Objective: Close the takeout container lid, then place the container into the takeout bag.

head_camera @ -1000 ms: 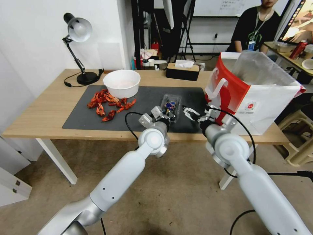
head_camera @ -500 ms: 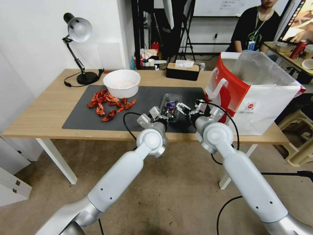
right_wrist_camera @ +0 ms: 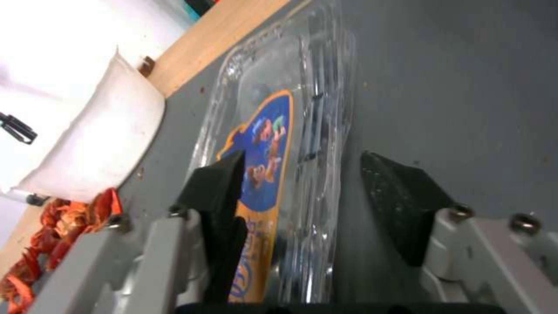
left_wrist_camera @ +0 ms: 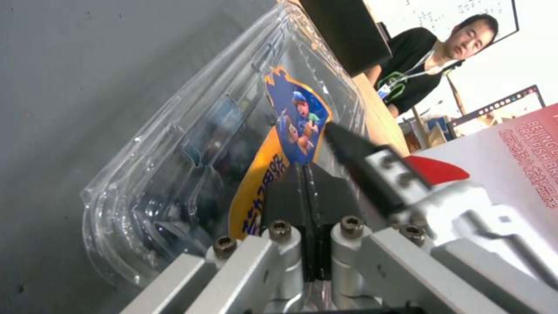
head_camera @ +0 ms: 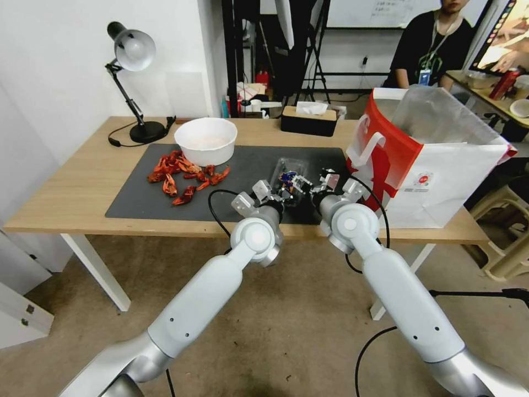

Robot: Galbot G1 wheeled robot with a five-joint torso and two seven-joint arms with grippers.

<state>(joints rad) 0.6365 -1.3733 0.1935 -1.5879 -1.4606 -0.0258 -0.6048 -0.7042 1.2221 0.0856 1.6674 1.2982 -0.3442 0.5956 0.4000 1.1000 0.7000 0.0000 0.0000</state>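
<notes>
Since the earlier frames the right gripper (head_camera: 302,183) has been swung leftward from beside the large red-and-white paper takeout bag (head_camera: 424,160) to the small clear plastic hinged takeout container (head_camera: 289,172), which lies on the dark grey mat (head_camera: 138,193). Its jaws are about half open, straddling the container's edge in the right wrist view. The left gripper (head_camera: 278,193), fingers pressed together, is rested on the colourful-labelled lid (left_wrist_camera: 290,131). The lid should be kept pinned flat while the right jaws are closed squarely, so that nothing skids.
</notes>
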